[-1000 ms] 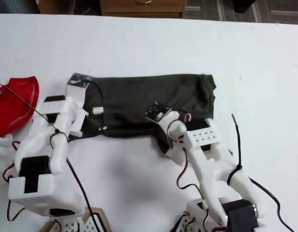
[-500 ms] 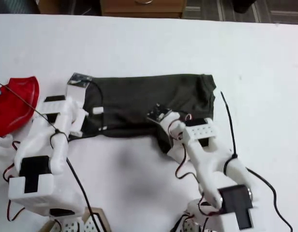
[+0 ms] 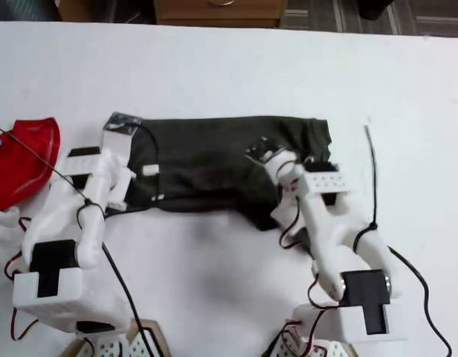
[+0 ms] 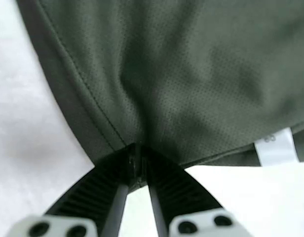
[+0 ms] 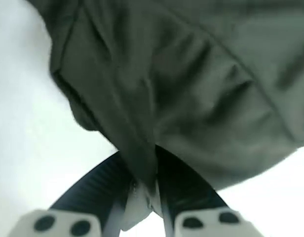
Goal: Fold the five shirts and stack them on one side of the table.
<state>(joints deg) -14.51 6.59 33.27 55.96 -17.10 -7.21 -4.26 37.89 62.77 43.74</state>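
High camera first: it hangs above the bench (image 3: pixel 229 67), looking steeply down from the arms' base side. It sits far enough back to take in the left arm (image 3: pixel 65 216), the right arm (image 3: pixel 329 230) and the whole dark shirt (image 3: pixel 207 156). The left wrist camera rides just behind the left tool (image 4: pixel 136 153), sighting along its fingers, very close to the cloth. The right wrist camera sits the same way behind the right tool (image 5: pixel 144 173). All three views share the shirt and white bench beside it.

robot lab: white table (image 3: pixel 229 67), wired arms (image 3: pixel 65 216)
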